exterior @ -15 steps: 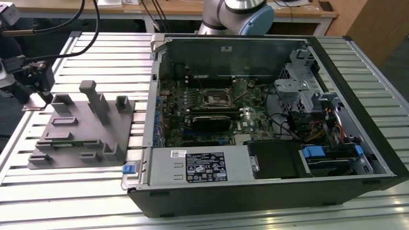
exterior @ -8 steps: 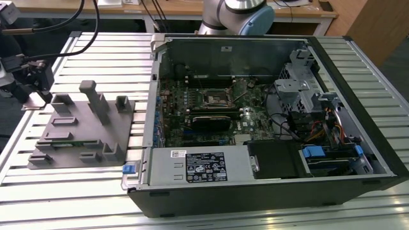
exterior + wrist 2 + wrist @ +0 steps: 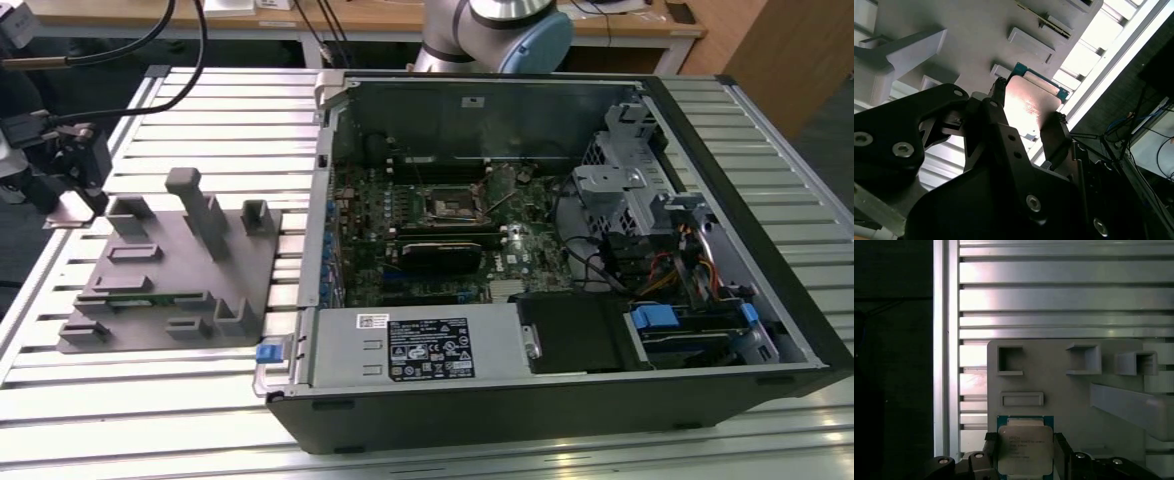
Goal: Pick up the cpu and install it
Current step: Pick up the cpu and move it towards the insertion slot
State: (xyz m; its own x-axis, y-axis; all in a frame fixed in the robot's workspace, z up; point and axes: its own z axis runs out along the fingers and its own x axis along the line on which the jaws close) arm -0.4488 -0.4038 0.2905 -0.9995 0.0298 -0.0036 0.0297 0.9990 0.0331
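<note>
Slippage is looking like the main danger: the gripper (image 3: pixel 1025 440) is pinching the cpu (image 3: pixel 1025 452) by two opposite edges, its dark fingers (image 3: pixel 990 447) drawn in until they are pressing on the chip's green border, so the hold is resting on very thin contact lines. Any tilt or jolt while the arm is travelling could be letting the chip twist or drop, and a skewed chip arriving at the socket (image 3: pixel 451 207) could be bending contacts. At this moment the chip is hanging in the gripper beside the grey parts holder (image 3: pixel 174 290), above the slatted table (image 3: pixel 160 90) on the exterior view's left, well apart from the open computer case (image 3: pixel 561 400). The upright posts on the holder and the case wall are standing between it and the socket, so a low path could be clipping them; the cables (image 3: pixel 134 60) trailing from the arm could also be snagging. Much is staying hidden: the chip's lower part is being cut off in the first wrist view, and its underside is facing away. In the second wrist view the gripper body is covering one side of the chip, and the socket's frame position is hard to read.
</note>
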